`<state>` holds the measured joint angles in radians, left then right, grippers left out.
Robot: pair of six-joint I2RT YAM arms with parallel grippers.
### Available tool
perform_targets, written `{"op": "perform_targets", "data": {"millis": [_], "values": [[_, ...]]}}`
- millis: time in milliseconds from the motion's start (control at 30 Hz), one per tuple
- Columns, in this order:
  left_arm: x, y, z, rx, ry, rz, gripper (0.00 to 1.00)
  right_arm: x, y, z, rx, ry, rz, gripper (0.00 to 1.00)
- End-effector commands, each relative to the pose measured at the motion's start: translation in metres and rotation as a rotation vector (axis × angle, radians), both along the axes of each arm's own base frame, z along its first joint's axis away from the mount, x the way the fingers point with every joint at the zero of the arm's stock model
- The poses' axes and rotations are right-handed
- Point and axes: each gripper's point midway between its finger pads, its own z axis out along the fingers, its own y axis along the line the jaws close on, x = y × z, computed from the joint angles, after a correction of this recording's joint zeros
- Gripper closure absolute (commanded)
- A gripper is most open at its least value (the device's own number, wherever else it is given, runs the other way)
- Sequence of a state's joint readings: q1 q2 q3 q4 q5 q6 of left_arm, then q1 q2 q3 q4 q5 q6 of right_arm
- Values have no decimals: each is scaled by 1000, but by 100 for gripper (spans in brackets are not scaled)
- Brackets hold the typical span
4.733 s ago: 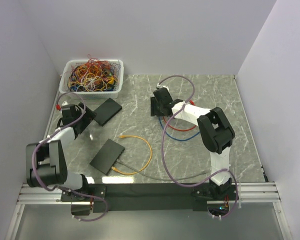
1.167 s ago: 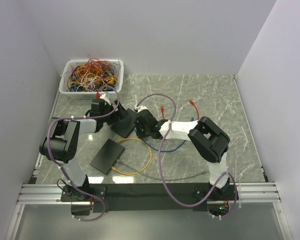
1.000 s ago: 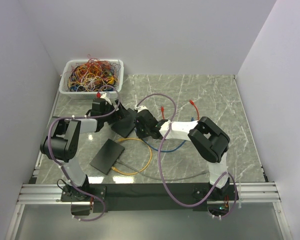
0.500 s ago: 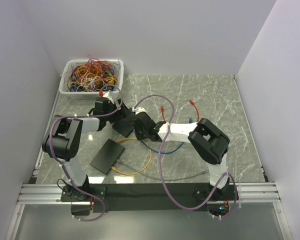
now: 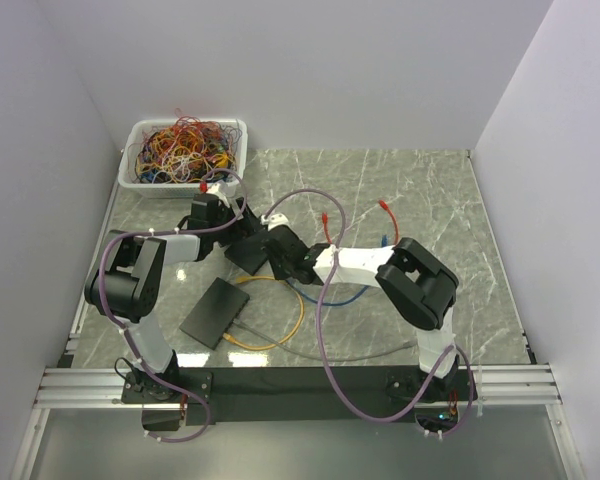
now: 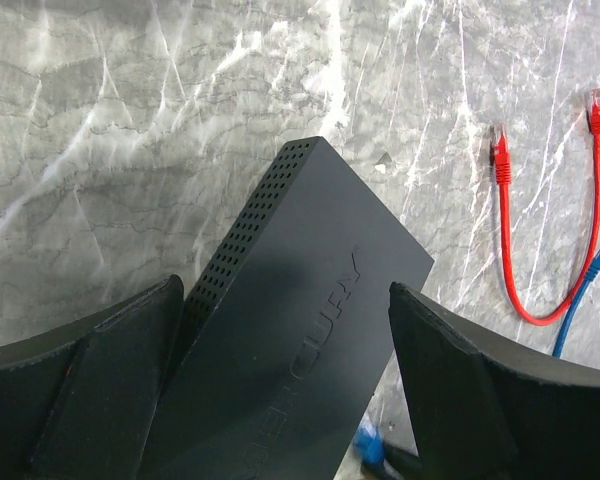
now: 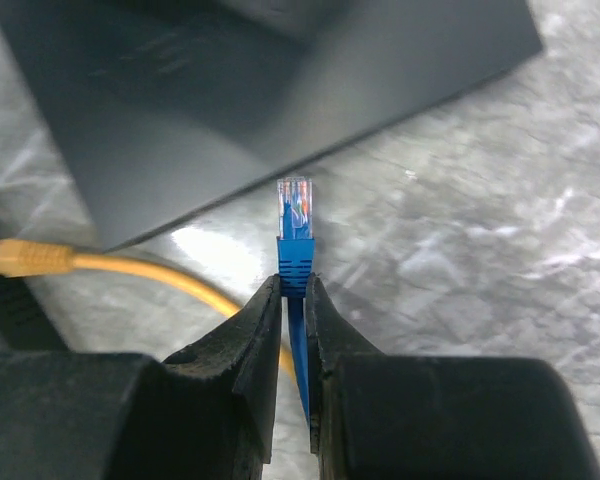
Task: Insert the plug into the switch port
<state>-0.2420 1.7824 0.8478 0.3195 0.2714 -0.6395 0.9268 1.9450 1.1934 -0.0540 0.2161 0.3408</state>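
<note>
My right hand (image 7: 293,288), pinched shut on the blue plug (image 7: 295,215), aims the plug's long axis straight ahead at the switch (image 7: 280,90) just beyond, while my left hand (image 6: 285,298) sits spread wide to either side of that switch.

Both arms, left arm (image 5: 115,290) & right arm (image 5: 425,285), are built from white links betw. bulky black joint housings. A purple cable (image 5: 321,320) runs along each arm in loose loops. The bases sit on a black bar (image 5: 280,381) over a silver rail (image 5: 90,385). There is a small green light (image 5: 442,414) at the right base and a red spot (image 5: 202,187) near the left wrist. Left gripper (image 6: 285,292) & right gripper (image 7: 292,283) have matte black wedge-shaped fingers (image 6: 110,390), narrower at the tips.
</note>
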Motion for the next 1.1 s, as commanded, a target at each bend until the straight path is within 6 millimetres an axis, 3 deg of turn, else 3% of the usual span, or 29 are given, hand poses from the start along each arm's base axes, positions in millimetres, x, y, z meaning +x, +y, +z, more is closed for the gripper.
{"op": "perform_targets", "data": {"millis": [0, 200, 500, 1067], "values": [[-15, 2, -25, 47, 86, -14, 9, 3, 27, 42, 69, -90, 47, 100], [-16, 1, -25, 45, 85, -20, 9, 0, 36, 41, 57, -95, 73, 100], [-19, 3, -26, 59, 86, -24, 9, 5, 32, 32, 17, -92, 58, 100], [-18, 4, -24, 69, 87, -19, 9, -8, 34, 13, 11, -28, 82, 100]]}}
